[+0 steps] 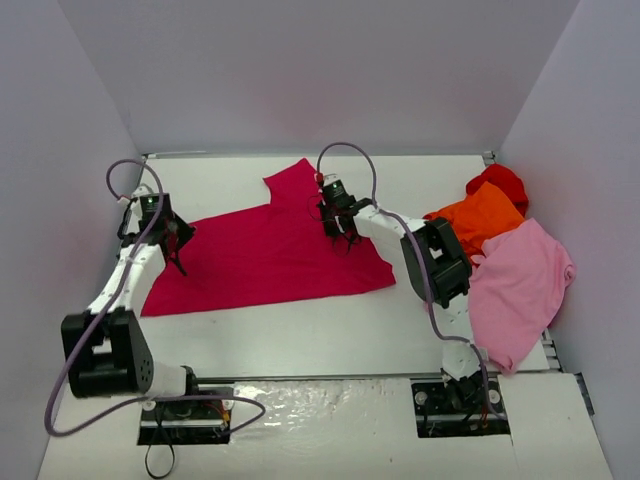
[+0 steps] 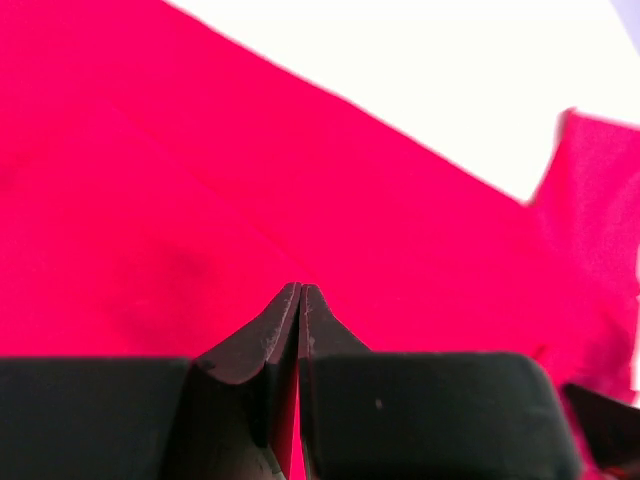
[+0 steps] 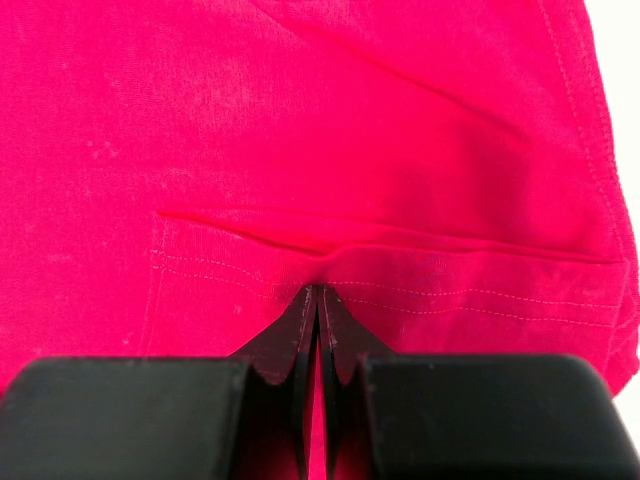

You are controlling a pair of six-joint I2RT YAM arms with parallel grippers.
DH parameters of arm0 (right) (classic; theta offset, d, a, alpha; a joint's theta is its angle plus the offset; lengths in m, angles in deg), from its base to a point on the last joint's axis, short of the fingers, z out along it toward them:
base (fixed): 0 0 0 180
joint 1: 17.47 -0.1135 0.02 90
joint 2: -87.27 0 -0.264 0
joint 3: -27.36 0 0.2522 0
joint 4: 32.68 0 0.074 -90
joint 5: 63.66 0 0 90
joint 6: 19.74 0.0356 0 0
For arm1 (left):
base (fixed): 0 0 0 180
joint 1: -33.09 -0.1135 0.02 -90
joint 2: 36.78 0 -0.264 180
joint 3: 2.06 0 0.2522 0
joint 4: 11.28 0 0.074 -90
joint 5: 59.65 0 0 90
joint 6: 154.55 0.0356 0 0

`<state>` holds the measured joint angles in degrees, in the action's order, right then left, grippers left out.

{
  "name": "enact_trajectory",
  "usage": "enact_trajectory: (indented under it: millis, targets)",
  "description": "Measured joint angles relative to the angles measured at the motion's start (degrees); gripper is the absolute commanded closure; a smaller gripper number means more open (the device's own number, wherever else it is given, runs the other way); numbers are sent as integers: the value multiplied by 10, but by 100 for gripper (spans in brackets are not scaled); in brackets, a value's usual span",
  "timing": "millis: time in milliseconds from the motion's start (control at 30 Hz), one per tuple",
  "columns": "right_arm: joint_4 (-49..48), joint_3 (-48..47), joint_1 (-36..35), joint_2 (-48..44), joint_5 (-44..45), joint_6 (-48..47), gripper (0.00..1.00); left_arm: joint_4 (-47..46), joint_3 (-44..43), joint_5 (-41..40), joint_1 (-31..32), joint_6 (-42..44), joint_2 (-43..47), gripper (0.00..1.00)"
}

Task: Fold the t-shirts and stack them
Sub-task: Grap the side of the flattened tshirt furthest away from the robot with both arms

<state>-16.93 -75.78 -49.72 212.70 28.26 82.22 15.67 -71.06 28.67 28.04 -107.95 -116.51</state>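
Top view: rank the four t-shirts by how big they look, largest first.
1. crimson t-shirt, spread out
2. light pink t-shirt
3. orange t-shirt, bunched
4. red t-shirt, partly hidden by the orange one, so unsure

Bare table [image 1: 300,335] strip before crimson shirt [image 1: 270,255], shirt pile [image 1: 512,270] blocking right edge, walls [image 1: 60,150] flanking

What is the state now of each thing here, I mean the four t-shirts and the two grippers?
crimson t-shirt: spread out mostly flat, not folded.
orange t-shirt: crumpled, not folded.
light pink t-shirt: crumpled, not folded.
red t-shirt: crumpled, behind the orange t-shirt.
left gripper: jaws shut above the crimson t-shirt.
right gripper: jaws shut above the crimson t-shirt.
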Motion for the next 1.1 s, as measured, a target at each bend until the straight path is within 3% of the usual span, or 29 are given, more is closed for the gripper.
enact_trajectory:
  millis: [167, 667, 733, 833, 900, 1100]
  targets:
    - [-6, 70, 0, -46, 43, 6, 100, 67, -45, -15, 0, 11, 92, 100]
    - [-18, 302, -36, -211, 110, 86, 100, 100, -13, 20, 1, 14, 99, 100]
    - [-1, 310, -38, -225, 109, 95, 85, 99, -5, 21, 1, 16, 102, 100]
    - [43, 297, -38, -231, 114, 105, 40, 92, 9, 16, 1, 24, 105, 100]
    - [68, 262, -37, -231, 120, 103, 24, 87, 11, 6, 1, 32, 100, 100]
    - [76, 12, 19, -151, 98, 76, 17, 84, -51, -31, -6, 46, -3, 100]
